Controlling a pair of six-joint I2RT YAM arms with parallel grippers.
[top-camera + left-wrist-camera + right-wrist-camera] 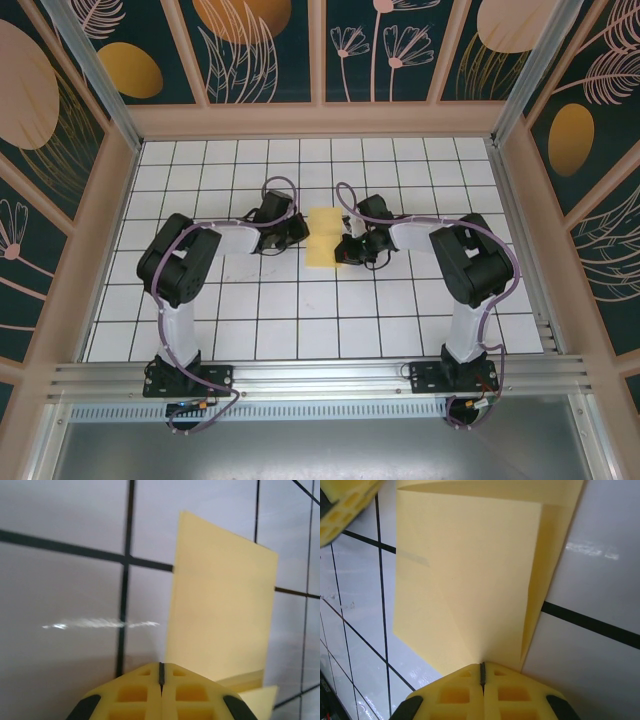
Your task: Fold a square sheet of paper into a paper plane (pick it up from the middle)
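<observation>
L hand (pixel 161 666), R hand (pixel 482 665) closed by folded yellow paper (pixel 325 238), grid table (pixel 300 320)

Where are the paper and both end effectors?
square sheet of paper (pixel 322 240), top external view, middle of its yellow surface.
left end effector (pixel 161 672), left wrist view, seam between shut fingertips.
right end effector (pixel 482 672), right wrist view, seam between shut fingertips.

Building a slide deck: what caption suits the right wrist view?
Shut right gripper at the edge of folded yellow paper on gridded table.

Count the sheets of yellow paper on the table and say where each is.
1: the yellow sheet, partly folded, lies flat between the left gripper and right gripper. A second could hide beneath it.
</observation>
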